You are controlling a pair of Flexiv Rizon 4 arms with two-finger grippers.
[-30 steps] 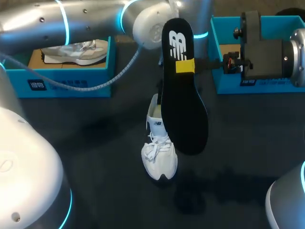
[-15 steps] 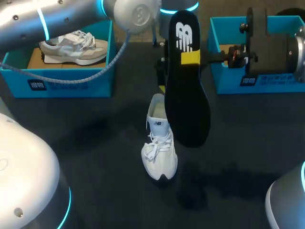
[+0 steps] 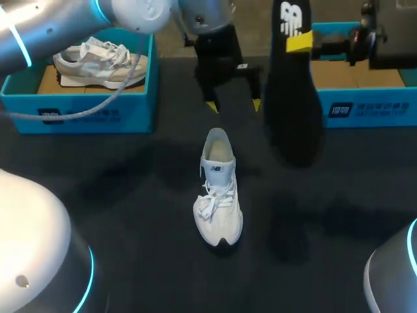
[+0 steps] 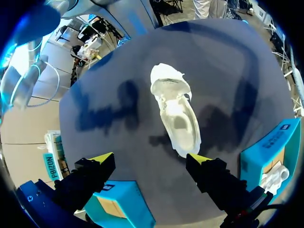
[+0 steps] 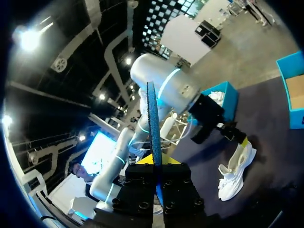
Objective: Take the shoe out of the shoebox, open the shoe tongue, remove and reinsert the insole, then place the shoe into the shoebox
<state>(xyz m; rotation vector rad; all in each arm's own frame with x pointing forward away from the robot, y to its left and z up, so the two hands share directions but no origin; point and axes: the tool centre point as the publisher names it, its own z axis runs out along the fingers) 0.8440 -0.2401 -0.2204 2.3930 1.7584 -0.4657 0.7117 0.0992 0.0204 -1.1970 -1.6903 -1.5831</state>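
Dark table [image 3: 130, 222]: two shoeboxes [image 3: 85, 116] [image 3: 368, 111], two shoes [image 3: 218, 195] [image 3: 98, 62]; one insole [image 3: 293, 104] between right fingers [image 3: 300, 43].

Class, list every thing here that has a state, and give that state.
shoe, upright on table
insole, hanging from right pincer
right pincer, shut on insole
left pincer, open above shoe
left shoebox, open, holding another shoe
right shoebox, open

You see insole [image 3: 293, 98] cut off by head view's far edge; it hides right shoebox [image 3: 365, 107] left corner and right tool [image 3: 301, 43] second finger.
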